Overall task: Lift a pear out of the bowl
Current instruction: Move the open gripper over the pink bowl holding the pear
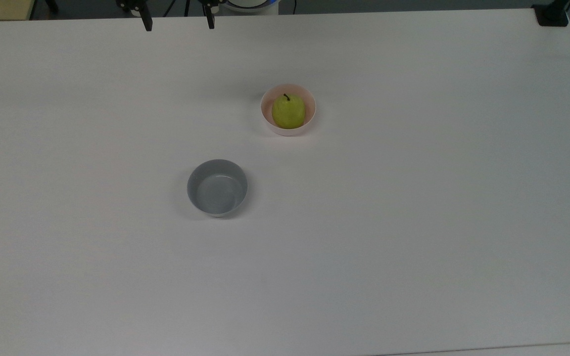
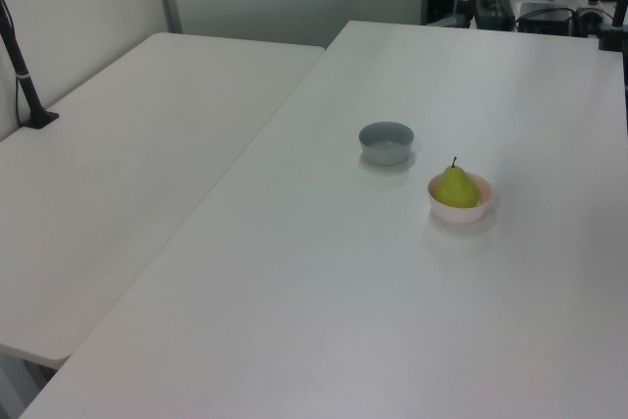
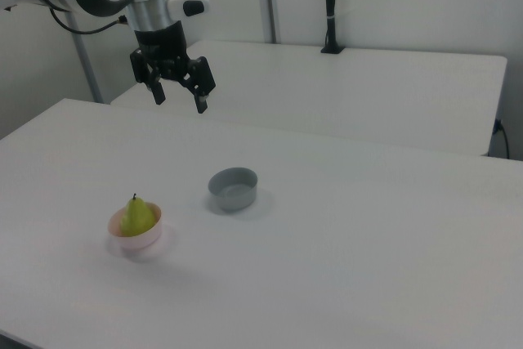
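Still, pear [image 1: 288, 111] in pink bowl [image 1: 270, 123], pincer [image 3: 180, 97] spread.

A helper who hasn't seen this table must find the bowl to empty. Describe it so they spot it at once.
On the big white table stand two small round bowls, apart. Take the pale pink bowl, nearer the table's top edge in the top view. It alone holds a yellow-green pear; the grey bowl holds nothing.

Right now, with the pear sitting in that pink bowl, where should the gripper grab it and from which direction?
Probably from straight above. The small yellow-green pear stands upright in the pale pink bowl, stem up, and the rim hides its lower half. Close the open gripper across the rounded body just above the rim, fingers either side of the dark stem.
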`<state>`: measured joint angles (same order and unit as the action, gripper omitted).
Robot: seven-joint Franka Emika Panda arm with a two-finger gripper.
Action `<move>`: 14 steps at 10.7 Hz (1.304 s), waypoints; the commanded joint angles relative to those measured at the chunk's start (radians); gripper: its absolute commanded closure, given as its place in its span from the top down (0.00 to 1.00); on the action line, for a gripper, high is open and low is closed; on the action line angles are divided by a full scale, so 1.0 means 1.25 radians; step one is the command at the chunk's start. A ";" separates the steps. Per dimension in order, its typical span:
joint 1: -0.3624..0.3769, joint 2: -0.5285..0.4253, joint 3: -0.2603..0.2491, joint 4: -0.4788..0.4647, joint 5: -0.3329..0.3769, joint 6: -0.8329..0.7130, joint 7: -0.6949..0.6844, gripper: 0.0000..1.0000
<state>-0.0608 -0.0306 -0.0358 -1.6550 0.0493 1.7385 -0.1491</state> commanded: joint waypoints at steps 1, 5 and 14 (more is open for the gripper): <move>0.014 0.004 -0.007 0.015 -0.011 -0.021 -0.005 1.00; 0.014 0.004 -0.006 0.015 -0.011 -0.020 -0.003 1.00; 0.018 -0.002 0.000 -0.025 -0.040 -0.026 -0.154 1.00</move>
<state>-0.0584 -0.0279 -0.0333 -1.6620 0.0486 1.7347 -0.2375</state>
